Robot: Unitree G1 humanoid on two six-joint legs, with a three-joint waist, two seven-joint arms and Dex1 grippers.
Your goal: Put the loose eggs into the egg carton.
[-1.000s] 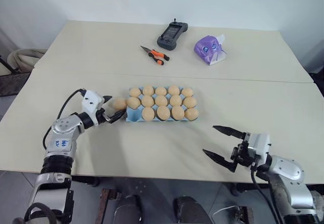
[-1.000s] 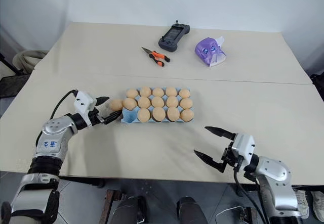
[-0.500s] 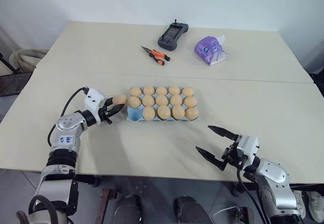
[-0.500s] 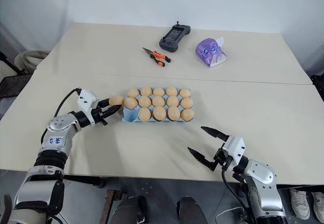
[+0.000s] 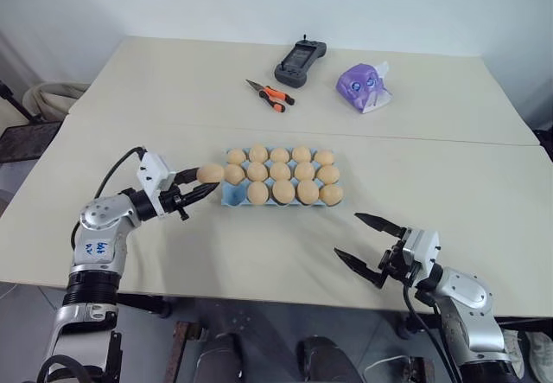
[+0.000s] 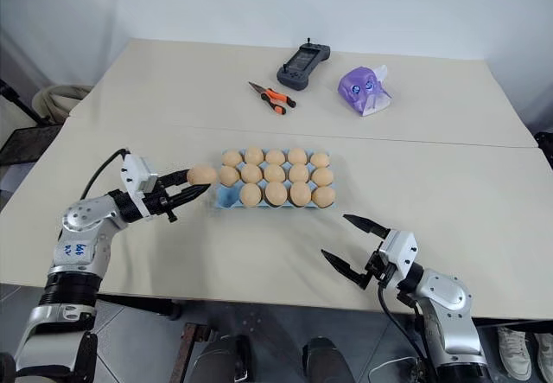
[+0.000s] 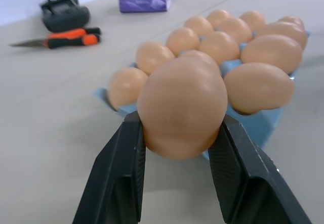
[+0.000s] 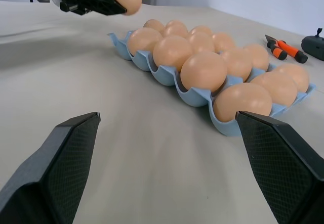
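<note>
- A pale table [image 5: 449,184] holds a light blue egg carton [image 5: 232,196] near its middle, three rows of five cups.
- Fourteen tan eggs sit in the cups; the one empty cup [image 6: 226,195] is at the near corner on the robot's left.
- The left gripper [image 5: 200,183] is clamped on the last loose egg [image 5: 210,173], one black finger on each side of it, as the left wrist view shows plainly.
- That egg hangs above the table, just beside the carton's left end and close to the empty cup.
- The right gripper [image 5: 370,239] hovers over the near right part of the table, well apart from the carton, jaws spread wide and holding nothing.
- At the far side lie orange-handled pliers [image 5: 269,93], a dark handheld controller [image 5: 300,60] and a purple tissue pack [image 5: 363,87], all well away from the work.
- To do this step well, I judge the left arm should carry the egg over the empty corner cup without brushing the neighbouring eggs.
- It should lower the egg until it rests in the cup before the fingers let go.
- The fingers then need to part gently and draw back away from the carton, so the carton is not nudged.
</note>
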